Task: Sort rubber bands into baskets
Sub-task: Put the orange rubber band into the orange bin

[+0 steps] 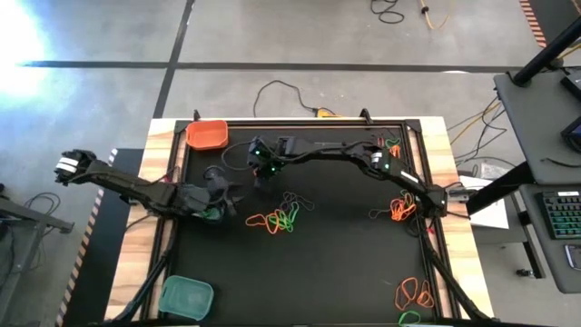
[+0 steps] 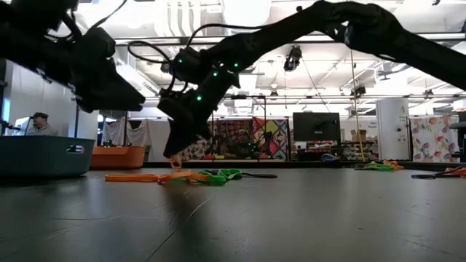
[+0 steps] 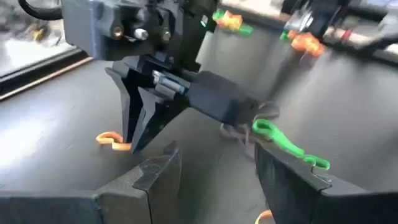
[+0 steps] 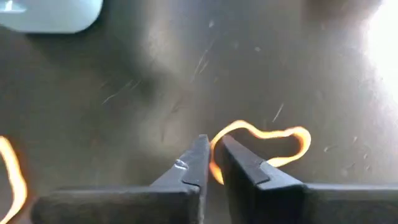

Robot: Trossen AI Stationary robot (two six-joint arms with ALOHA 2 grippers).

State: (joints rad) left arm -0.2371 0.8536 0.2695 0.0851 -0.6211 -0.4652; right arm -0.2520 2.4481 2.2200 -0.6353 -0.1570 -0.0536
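My right gripper (image 4: 212, 142) reaches across to the table's far middle (image 1: 261, 177) and points steeply down. Its fingers stand a narrow slit apart, their tips just above the black mat (image 2: 173, 155). An orange rubber band (image 4: 261, 142) hangs from the tips, and one end of it shows in the slit. My left gripper (image 3: 214, 162) hovers open and empty left of centre (image 1: 229, 193), facing the right gripper (image 3: 132, 146). A green band (image 3: 286, 144) lies on the mat before it. The orange basket (image 1: 207, 136) stands far left, a teal basket (image 1: 186, 295) near left, and another teal basket (image 1: 211, 215) under the left arm. My right gripper holds the orange band's near end (image 4: 214, 169) from above, slanting down, one fingertip on each side of that strand. The band is held up off the mat.
A tangle of orange, green and black bands (image 1: 272, 219) lies mid-table. More bands lie at the right (image 1: 399, 211), the near right (image 1: 413, 295) and the far right (image 1: 392, 145). Wooden borders (image 1: 141, 227) frame the mat. A person (image 2: 36, 124) sits in the room beyond.
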